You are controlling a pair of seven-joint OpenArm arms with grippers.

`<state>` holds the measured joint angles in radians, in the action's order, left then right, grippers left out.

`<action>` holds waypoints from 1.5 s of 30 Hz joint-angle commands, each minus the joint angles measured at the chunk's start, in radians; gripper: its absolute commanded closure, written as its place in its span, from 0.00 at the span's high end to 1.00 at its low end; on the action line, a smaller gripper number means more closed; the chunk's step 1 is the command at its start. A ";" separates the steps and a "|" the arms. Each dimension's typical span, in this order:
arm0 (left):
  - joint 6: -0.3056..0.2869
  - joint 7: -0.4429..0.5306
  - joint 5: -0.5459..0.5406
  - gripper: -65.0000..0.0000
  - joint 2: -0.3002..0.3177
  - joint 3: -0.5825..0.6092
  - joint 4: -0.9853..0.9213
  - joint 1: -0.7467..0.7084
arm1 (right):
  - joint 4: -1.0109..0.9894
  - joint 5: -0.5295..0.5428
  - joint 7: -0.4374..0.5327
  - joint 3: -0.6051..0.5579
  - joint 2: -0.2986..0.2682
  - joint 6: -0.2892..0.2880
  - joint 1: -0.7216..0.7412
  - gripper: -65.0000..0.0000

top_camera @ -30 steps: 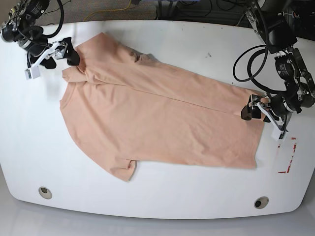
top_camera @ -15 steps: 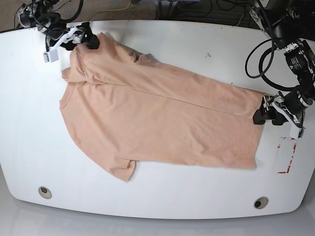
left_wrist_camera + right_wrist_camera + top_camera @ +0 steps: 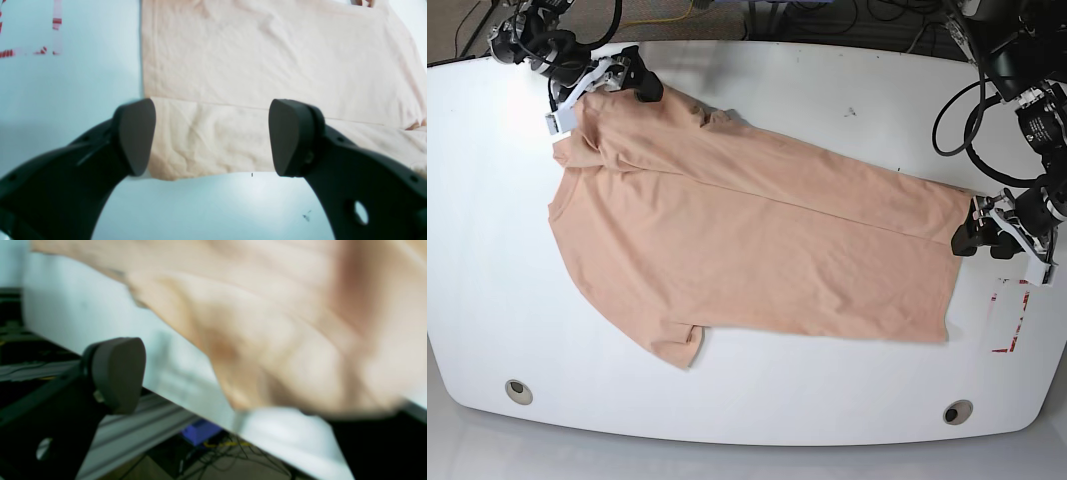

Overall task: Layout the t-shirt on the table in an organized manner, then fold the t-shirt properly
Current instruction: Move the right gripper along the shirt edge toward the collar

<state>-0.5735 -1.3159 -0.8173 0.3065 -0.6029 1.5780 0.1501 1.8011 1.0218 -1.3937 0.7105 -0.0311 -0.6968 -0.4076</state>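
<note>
**Both pincers spread, shirt partly folded on the table**

The t-shirt [image 3: 747,250] lies slantwise across the middle of the table [image 3: 827,90], its far long edge already doubled over. The left gripper [image 3: 975,228] sits spread at the hem end, holding nothing; the right gripper [image 3: 617,82] is spread by the collar end (also empty).

To fold well, I judge each pincer should take matching corners of one edge and carry them together, keeping the fabric taut so the crease runs straight.

The left wrist view shows the fold line and hem corner [image 3: 160,171] crisply; the base view shows them too, and the right wrist view is blurred.
</note>
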 commanded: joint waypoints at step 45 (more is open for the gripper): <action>-0.001 0.020 -0.014 0.77 0.044 -0.002 0.009 0.004 | 0.116 0.162 0.040 -0.015 -0.005 -0.001 0.065 0.00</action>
<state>-0.5728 -1.3159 -0.8120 0.3332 -0.6041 1.5745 0.1360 1.9007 1.1507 -1.3773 0.6930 -0.0280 -0.6964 -0.3660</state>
